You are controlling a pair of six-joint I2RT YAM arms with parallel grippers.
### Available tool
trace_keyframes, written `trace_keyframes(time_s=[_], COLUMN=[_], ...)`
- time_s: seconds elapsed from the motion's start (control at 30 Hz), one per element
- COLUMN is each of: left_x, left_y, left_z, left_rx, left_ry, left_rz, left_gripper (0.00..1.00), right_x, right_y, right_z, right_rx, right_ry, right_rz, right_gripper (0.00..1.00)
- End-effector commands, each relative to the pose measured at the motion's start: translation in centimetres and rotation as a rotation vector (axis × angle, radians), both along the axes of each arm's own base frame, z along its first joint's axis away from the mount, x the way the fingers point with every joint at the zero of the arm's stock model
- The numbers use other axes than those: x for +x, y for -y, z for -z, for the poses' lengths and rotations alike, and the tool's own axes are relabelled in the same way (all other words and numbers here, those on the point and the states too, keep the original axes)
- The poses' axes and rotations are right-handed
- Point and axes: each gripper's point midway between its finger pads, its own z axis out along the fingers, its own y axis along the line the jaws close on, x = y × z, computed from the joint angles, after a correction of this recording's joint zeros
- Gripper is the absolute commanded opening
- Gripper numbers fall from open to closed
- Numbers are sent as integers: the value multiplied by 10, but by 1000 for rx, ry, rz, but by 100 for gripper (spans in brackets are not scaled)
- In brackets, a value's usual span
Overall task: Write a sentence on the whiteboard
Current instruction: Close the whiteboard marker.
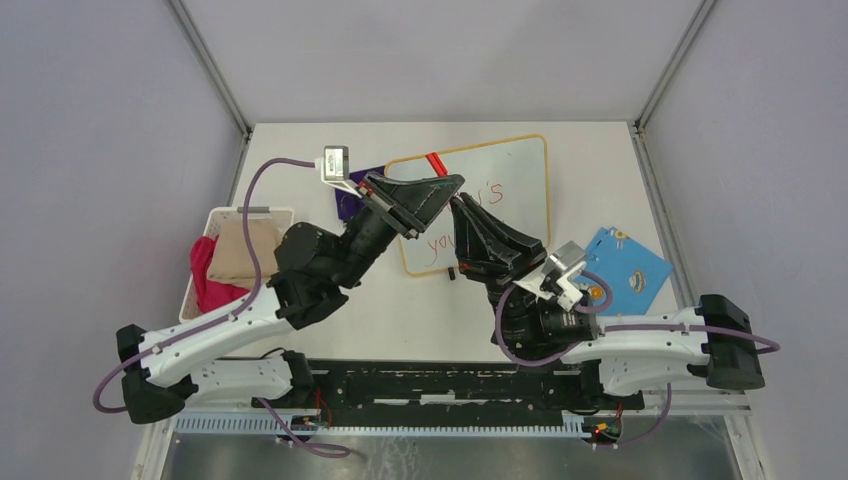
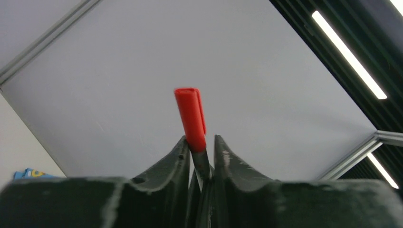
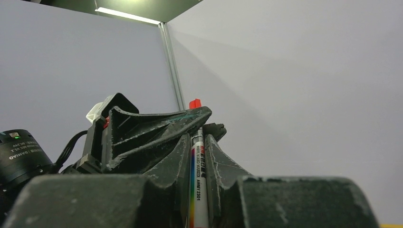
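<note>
The whiteboard (image 1: pixel 515 170) lies flat at the table's middle back, inside its yellow-orange frame. The sentence (image 1: pixel 487 194) is red handwriting; only "'s" and part of "you" show, and the arms hide the rest. Both grippers are raised above the board and meet on one marker. My left gripper (image 1: pixel 452 185) is opening around the marker at its red cap (image 2: pixel 191 116), which sticks up past the fingertips (image 2: pixel 183 147). My right gripper (image 1: pixel 462 207) is shut on the marker's white barrel (image 3: pixel 196 175), just behind the left gripper (image 3: pixel 157 130).
A white basket (image 1: pixel 232 213) holding pink and tan cloths stands at the left. A blue patterned cloth (image 1: pixel 627 265) lies at the right. A purple item (image 1: pixel 347 205) lies by the board's left edge. The enclosure's grey walls stand all round.
</note>
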Motion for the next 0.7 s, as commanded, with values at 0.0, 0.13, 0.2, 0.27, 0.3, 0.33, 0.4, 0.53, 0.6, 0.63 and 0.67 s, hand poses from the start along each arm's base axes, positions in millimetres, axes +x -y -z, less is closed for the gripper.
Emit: trace_keyframes(time_s=[0.0,0.13,0.2,0.27,0.3,0.33,0.4,0.53,0.6,0.63,0.67], left_x=[-56,-54,-51,-48,-46,-44,-40,-37,-37,-37,-36], left_y=[28,22,19,15,12,9,3,-4,-6,-7,-7], left_z=[41,36,35,32,31,28,22,14,10,8,7], left_rx=[202,196,198,200,201,198,191,187,180,176,172], left_ry=[85,91,92,93,93,93,96,104,109,109,108], left_rz=[221,195,175,145,129,112,78,47,41,41,40], left_gripper=[36,54,62,69,72,75,79,83,84,84,85], right_x=[22,19,16,13,12,10,8,2,0,-2,-4], right_y=[17,18,18,17,16,16,16,13,13,13,11], right_z=[2,2,0,-2,-2,-2,-3,-1,-1,-1,-1], right_rx=[-5,-9,-13,-18,-22,-23,-27,-41,-40,-42,-45], right_ry=[-67,-57,-46,-35,-29,-26,-18,-3,2,8,16], right_rz=[95,70,50,28,19,9,-9,-52,-76,-86,-102], right_gripper=[0,0,0,0,0,0,0,0,0,0,0])
